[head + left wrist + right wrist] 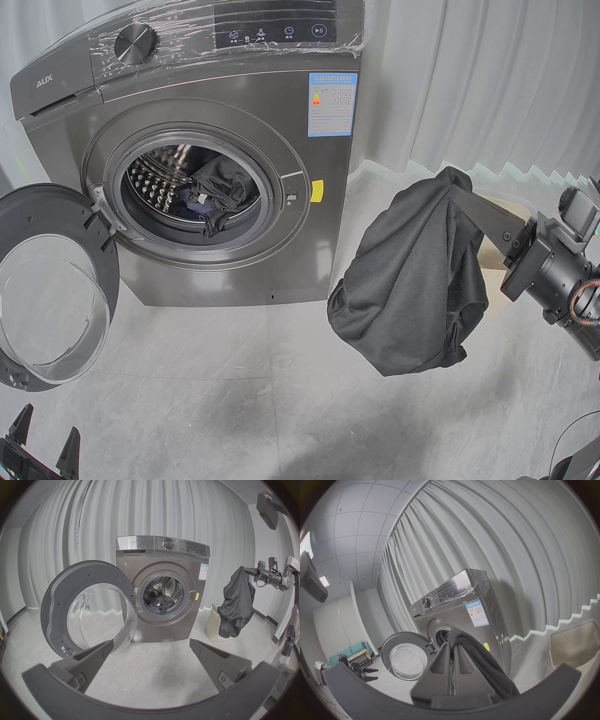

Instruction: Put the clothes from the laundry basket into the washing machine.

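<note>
The right gripper (461, 195) is pinching the top of a black garment (406, 281) between fingers pressed tight together. The cloth is hanging straight down from the fingertips in a loose bag, its long axis vertical and its bulk below and a little left of the grip. The washing machine (206, 262) is standing to that gripper's left, and its drum opening (187, 187) is lying well apart from the fingertips, roughly where they are pointing. The door (56, 281) is swung wide on the far side of the opening, so the coming move is probably a leftward carry that must lift the dangling lower end over the rim. Some dark clothes (215, 194) are already lying in the drum. The left gripper (44, 440) is sitting low, fingers spread wide and holding nothing, nearer the door than the garment — the right arm is the one placed to deliver. The left wrist view is showing the hem hanging clear of the floor just beside the laundry basket (214, 623), which the cloth is mostly hiding in the head view; the right wrist view is showing cloth draped over the closed fingers
</note>
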